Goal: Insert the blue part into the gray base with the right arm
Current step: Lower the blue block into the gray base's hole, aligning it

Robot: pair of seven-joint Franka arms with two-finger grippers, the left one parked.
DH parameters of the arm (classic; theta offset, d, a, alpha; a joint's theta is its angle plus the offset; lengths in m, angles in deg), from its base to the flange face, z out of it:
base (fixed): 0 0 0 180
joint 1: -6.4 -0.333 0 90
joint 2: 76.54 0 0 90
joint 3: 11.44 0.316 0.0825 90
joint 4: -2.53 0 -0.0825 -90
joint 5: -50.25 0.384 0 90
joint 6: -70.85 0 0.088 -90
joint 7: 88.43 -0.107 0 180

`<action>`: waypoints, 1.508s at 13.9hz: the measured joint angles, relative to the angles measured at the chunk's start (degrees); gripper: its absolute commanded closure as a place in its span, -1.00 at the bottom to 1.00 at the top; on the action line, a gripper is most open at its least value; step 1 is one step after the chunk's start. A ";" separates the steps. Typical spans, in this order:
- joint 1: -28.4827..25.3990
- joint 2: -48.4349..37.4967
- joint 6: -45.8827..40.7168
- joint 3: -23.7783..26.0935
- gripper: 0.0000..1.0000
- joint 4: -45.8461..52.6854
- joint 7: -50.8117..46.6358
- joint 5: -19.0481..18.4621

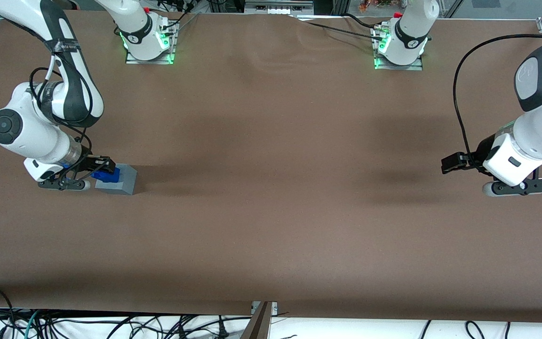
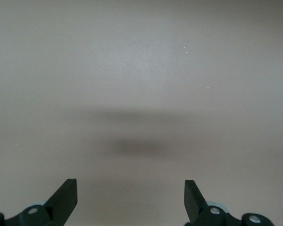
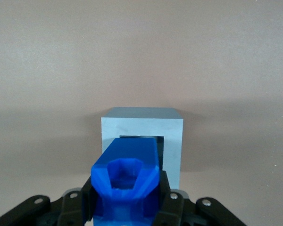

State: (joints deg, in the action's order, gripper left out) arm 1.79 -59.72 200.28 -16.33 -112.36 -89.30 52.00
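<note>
Front view – right arm: the right arm [image 1: 40, 122] reaches low over the brown counter [image 1: 271, 197] at the working arm's end, its gripper [image 1: 103, 165] at the gray base [image 1: 118, 180].
Front view – blue part: the blue part [image 1: 107, 175] sits at the base's top edge on the gripper's side; whether it has entered the recess is hard to tell from here.
Left wrist view: only bare counter and the parked arm's own fingers show; nothing of the task.
Right wrist view – jaws: narrow, clamped on the blue part [image 3: 127, 181], one finger against each flank.
Right wrist view – position: the part's tip points into the square recess of the gray base [image 3: 142, 136] and looks lined up with it, probably just at the mouth.
Handling: the part looks like light, rigid printed plastic with smooth faces, so it may slip or twist under push. The flat flanks, as held now, seem the soundest grip. The base appears light too and could slide if the part jams.
</note>
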 measured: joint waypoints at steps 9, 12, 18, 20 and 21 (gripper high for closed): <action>0.00 0.13 0.63 -0.57 1.00 -0.43 1.24 0.00; 0.01 0.15 0.86 -0.64 1.00 -0.46 1.24 0.00; 0.01 0.36 1.46 -0.66 1.00 -0.53 1.24 0.00; 0.01 0.37 1.76 -0.66 1.00 -0.55 1.24 0.00; 0.01 0.37 1.86 -0.66 1.00 -0.56 1.24 0.00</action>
State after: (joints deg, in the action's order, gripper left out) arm 1.79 -59.34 202.14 -16.98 -112.92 -88.06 52.00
